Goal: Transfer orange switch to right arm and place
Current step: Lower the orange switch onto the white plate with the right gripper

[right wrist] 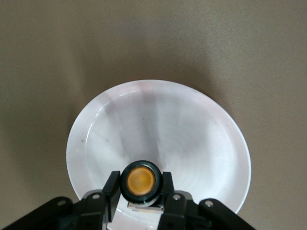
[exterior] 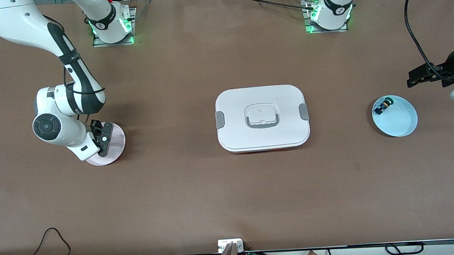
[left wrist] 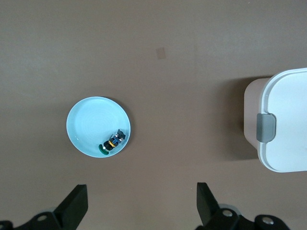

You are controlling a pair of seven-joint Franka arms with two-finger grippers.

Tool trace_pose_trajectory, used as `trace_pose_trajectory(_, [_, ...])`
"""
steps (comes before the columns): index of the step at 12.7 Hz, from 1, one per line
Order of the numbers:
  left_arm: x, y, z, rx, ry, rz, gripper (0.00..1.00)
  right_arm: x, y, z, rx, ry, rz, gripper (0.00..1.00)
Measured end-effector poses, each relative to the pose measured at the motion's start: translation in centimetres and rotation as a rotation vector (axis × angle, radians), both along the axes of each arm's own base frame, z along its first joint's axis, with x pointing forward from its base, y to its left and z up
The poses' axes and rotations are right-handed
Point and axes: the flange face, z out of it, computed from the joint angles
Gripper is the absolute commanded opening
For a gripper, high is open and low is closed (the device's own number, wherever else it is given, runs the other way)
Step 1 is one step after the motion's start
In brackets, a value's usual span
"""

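step: looks like the handover is done and we're at the placing bit, going by how things sit now

right gripper [right wrist: 140,191]: sits over the pink plate [exterior: 116,151] at the right arm's end of the table, fingers [right wrist: 111,190] pinched on the orange switch

orange switch [right wrist: 140,178]: held between those fingers, round black end with the orange face pointing at the wrist camera, right above the plate's inner surface. can't tell if it's touching the plate or just off it

left gripper [left wrist: 141,201]: up over bare table beside the blue plate [exterior: 403,123], fingers spread wide, holding nothing. that arm's just waiting imo

blue plate contents: the small blue-and-black part [left wrist: 115,140] with a green tip lies in it near the rim, not the thing we care about

white box [exterior: 262,118]: lid on, mid table, well apart from both plates, not in play

next move: i'd guess lower the last bit until the switch rests on the plate, then open the fingers and lift straight up

watch out: it's tiny with a round end, so it could roll on the dished plate or cling to a finger on release. slow, gentle opening seems the safe call
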Motion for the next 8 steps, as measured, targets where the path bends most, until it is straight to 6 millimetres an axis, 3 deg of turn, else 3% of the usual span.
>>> trace_pose_trajectory(5, [0.1,0.0,-0.2,-0.001,0.004,0.002,1.0,0.2,0.0,1.0,-0.007,-0.025,-0.06,1.0])
trace_pose_trajectory(8, [0.1,0.0,-0.2,-0.001,0.004,0.002,1.0,1.2,0.0,4.1,-0.008,-0.084,-0.165,1.0])
